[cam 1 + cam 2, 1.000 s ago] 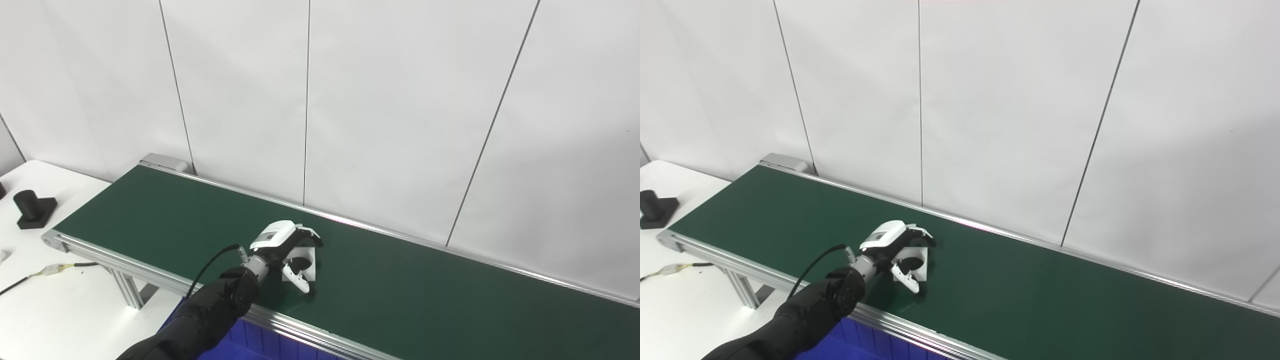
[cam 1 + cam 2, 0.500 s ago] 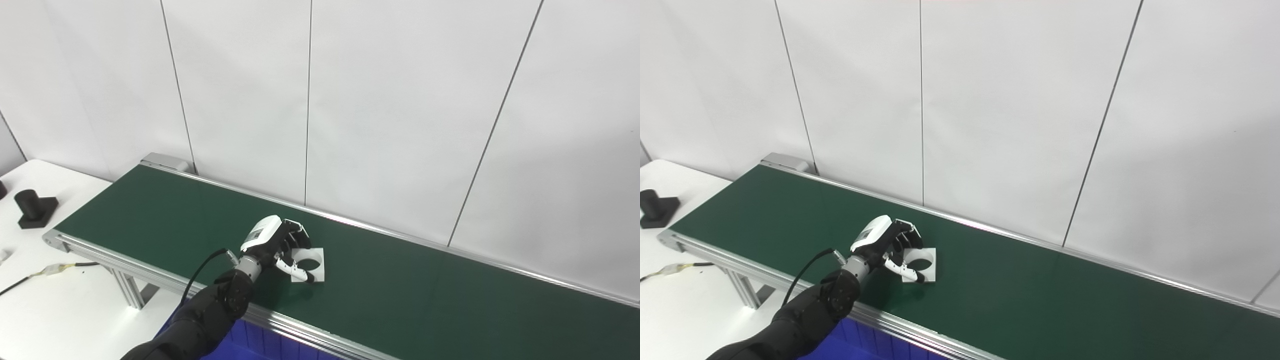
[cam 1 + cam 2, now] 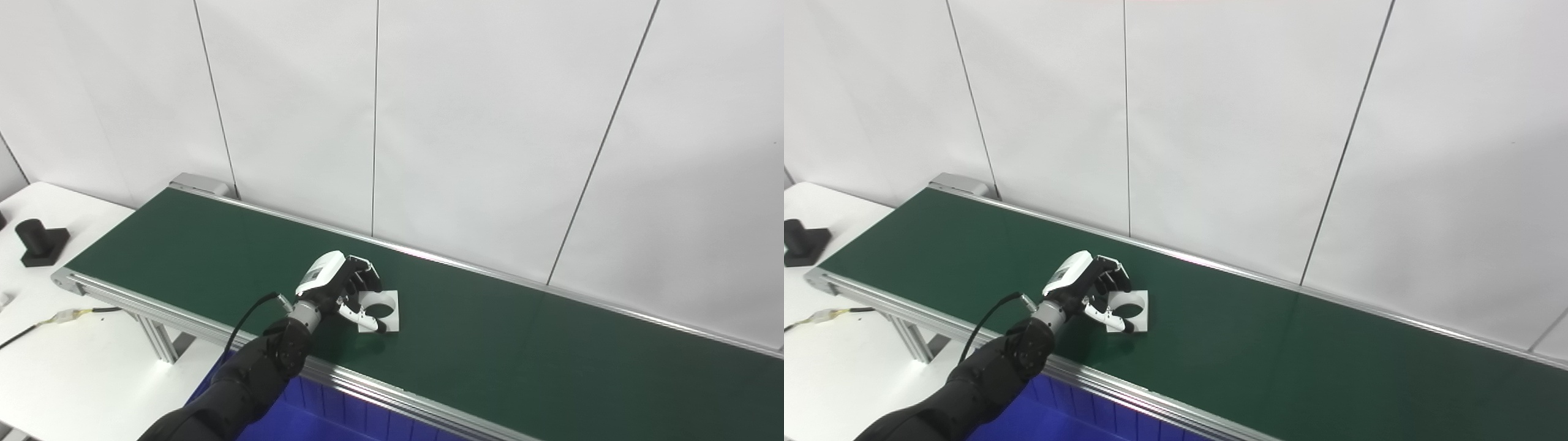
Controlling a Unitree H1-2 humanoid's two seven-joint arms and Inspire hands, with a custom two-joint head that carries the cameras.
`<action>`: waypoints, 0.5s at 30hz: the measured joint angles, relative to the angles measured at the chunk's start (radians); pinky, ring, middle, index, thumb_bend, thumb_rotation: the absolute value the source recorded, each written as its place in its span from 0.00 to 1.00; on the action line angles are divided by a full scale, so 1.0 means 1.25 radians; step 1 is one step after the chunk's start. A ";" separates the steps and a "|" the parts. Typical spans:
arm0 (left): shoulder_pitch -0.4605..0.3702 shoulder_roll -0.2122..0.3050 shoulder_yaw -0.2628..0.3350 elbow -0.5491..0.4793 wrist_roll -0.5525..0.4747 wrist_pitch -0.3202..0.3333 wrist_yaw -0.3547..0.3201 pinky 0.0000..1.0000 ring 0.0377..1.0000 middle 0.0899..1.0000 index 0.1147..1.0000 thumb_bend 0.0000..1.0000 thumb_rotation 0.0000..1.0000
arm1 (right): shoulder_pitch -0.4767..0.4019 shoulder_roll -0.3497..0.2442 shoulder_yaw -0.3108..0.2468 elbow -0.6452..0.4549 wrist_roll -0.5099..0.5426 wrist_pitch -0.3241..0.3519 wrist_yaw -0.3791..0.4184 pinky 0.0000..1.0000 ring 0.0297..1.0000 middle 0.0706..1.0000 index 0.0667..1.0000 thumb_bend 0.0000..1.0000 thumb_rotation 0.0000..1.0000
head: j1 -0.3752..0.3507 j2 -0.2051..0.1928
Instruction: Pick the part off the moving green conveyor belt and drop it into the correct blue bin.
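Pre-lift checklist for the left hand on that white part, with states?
1. Left hand at the white part: ok, fingers curl over its left edge.
2. Grasp closed firmly enough to lift: cannot tell, contact under the fingers is hidden.
3. Part off the green belt: not ok, it looks flat on the belt.
4. Blue bin within view for the drop: ok, it shows below the belt's near rail.
5. Which bin is correct: cannot tell, only one corner shows.
6. Right hand: cannot tell, not in view.
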 measured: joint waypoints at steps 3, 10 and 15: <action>0.009 -0.002 0.007 -0.010 -0.006 -0.015 0.001 0.49 0.42 0.42 0.40 0.48 0.00 | 0.000 0.000 0.000 0.000 0.000 0.000 0.000 0.59 0.69 0.75 0.79 0.57 0.00 | 0.000 -0.001; 0.052 -0.017 0.047 -0.128 -0.078 -0.027 0.002 0.50 0.43 0.42 0.40 0.48 0.00 | 0.001 -0.001 0.000 -0.001 0.000 0.000 -0.001 0.59 0.70 0.76 0.79 0.57 0.00 | -0.004 0.001; 0.093 -0.038 0.086 -0.269 -0.218 -0.032 -0.072 0.51 0.44 0.44 0.38 0.48 0.00 | 0.005 -0.001 0.001 -0.002 0.000 0.000 0.000 0.59 0.70 0.76 0.79 0.58 0.00 | -0.010 0.004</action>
